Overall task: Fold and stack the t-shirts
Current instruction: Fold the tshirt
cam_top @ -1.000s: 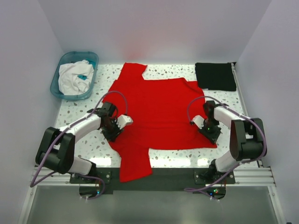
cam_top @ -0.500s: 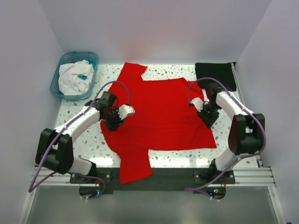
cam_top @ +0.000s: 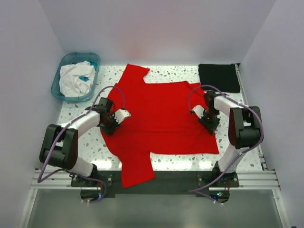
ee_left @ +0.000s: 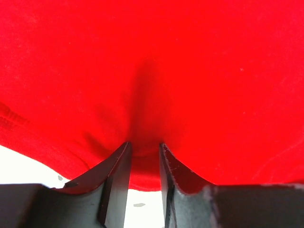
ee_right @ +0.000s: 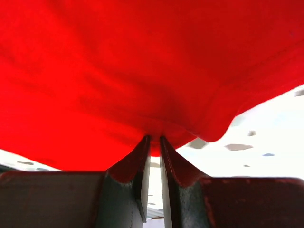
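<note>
Step in hand: first fold of the red t-shirt, which lies spread flat. The left gripper is part open on the cloth near one side edge. The right gripper is nearly closed on the opposite hem, seemingly gripping it. Next move, I judge: keep both hands low and drag the shirt along the table towards me. The black t-shirt lies folded beyond the right fingers. Speckled table, white walls, and a basin beyond the left fingers.

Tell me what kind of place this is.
Probably a lab cell for robot laundry folding: plain white walls around a speckled table, a red t-shirt spread on it, a teal basin of white cloth.
</note>
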`<action>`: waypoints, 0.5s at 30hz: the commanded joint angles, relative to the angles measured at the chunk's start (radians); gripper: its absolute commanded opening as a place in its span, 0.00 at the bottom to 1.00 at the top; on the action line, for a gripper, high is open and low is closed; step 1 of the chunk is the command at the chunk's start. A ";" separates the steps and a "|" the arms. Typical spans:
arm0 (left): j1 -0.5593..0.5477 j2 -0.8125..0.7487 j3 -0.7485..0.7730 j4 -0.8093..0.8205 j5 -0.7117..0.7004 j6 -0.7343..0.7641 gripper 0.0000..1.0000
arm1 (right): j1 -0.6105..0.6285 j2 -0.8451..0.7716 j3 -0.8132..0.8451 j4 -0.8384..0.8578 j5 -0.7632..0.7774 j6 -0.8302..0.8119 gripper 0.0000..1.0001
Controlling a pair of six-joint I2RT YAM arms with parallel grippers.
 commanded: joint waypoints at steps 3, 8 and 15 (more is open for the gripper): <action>0.017 -0.095 -0.143 -0.104 -0.009 0.054 0.32 | 0.073 -0.080 -0.116 -0.044 -0.015 0.001 0.20; 0.020 -0.131 -0.168 -0.181 -0.006 0.095 0.28 | 0.131 -0.131 -0.142 -0.122 -0.084 0.018 0.22; 0.020 -0.142 -0.105 -0.348 0.121 0.202 0.25 | 0.131 -0.162 -0.141 -0.259 -0.124 -0.062 0.19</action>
